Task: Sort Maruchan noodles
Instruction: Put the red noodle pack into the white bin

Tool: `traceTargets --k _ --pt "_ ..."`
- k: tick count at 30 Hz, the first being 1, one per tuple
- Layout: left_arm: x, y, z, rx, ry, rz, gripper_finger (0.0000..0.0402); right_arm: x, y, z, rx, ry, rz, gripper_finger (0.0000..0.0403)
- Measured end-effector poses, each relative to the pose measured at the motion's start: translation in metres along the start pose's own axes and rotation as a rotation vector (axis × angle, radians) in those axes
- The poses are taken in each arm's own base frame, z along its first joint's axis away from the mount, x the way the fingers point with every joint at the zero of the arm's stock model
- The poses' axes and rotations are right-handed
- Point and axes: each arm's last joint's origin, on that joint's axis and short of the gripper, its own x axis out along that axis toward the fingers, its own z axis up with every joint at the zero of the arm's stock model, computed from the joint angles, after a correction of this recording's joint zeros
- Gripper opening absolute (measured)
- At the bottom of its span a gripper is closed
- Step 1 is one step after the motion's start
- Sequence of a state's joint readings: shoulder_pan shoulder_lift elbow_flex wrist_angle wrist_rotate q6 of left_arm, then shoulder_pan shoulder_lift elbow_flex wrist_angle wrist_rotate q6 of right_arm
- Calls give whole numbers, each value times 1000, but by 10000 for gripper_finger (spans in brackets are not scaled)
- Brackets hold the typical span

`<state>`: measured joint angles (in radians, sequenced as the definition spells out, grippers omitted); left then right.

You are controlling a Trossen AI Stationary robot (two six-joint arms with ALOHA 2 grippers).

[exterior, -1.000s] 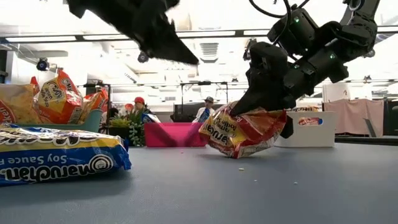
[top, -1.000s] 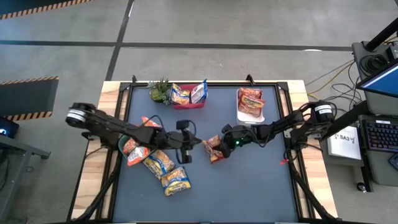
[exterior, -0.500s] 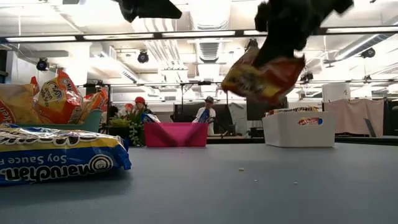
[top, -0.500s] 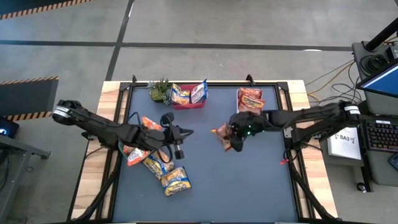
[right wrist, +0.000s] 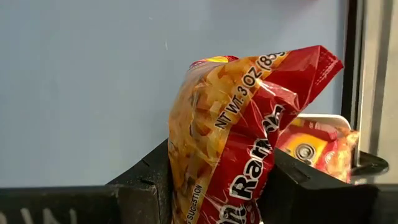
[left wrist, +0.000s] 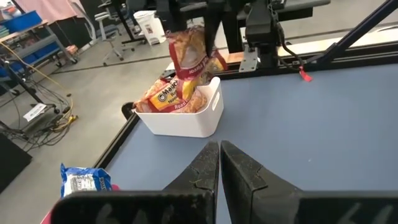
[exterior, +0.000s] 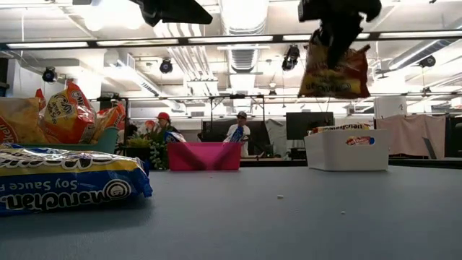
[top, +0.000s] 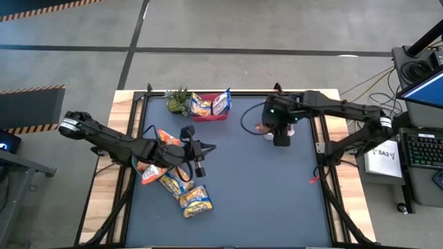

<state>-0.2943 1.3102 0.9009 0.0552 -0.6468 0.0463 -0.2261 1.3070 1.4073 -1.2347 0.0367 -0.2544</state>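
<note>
My right gripper (exterior: 339, 32) is shut on a red Maruchan noodle packet (exterior: 334, 72) and holds it high over the table's far right. Just below stands a white bin (left wrist: 186, 121) with more red packets in it. My left gripper (left wrist: 219, 158) is shut on nothing; it hovers over the table's middle left (top: 210, 146), pointing toward the white bin. Beside it several orange and yellow-and-blue packets (top: 173, 181) lie piled on the mat, and one yellow-and-blue packet (exterior: 65, 184) lies flat near the low camera. My right gripper pinches the red packet between its two fingers (right wrist: 149, 180) near one end (right wrist: 186, 180), and the wrapper is crumpled in the hold. The fingers come from above, pointing steeply down. The packet hangs below them, lifted clear, over the white bin's edge.
A red bin (top: 211, 107) with yellow-and-blue packets stands at the far edge, left of the middle, with a small green plant (top: 178, 101) beside it. Bare mat (top: 263, 194) spreads over the near right. People stand in the room beyond the table.
My right gripper has lifted the red packet off the mat, carried it up and toward the far right to the white bin, and tipped from near level to pointing down; the packet now hangs below it. My left gripper has risen a little and stayed shut.
</note>
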Motion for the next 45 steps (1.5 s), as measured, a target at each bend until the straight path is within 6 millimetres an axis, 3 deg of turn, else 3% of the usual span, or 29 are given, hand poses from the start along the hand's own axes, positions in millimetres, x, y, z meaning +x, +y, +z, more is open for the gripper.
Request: traceTargets --k 11,18,35,45 --pt "0 0 -3 23 24 -1 0 28 -39 -22 -65 137 9 151" --pt "0 0 -3 23 25 -1 0 45 -51 -34 -67 149 0 151" --pt "0 0 -3 23 24 0 0 89 -55 -55 -104 152 -8 155" --pt "0 0 -3 23 24 0 0 104 -54 -61 -97 156 -66 162"
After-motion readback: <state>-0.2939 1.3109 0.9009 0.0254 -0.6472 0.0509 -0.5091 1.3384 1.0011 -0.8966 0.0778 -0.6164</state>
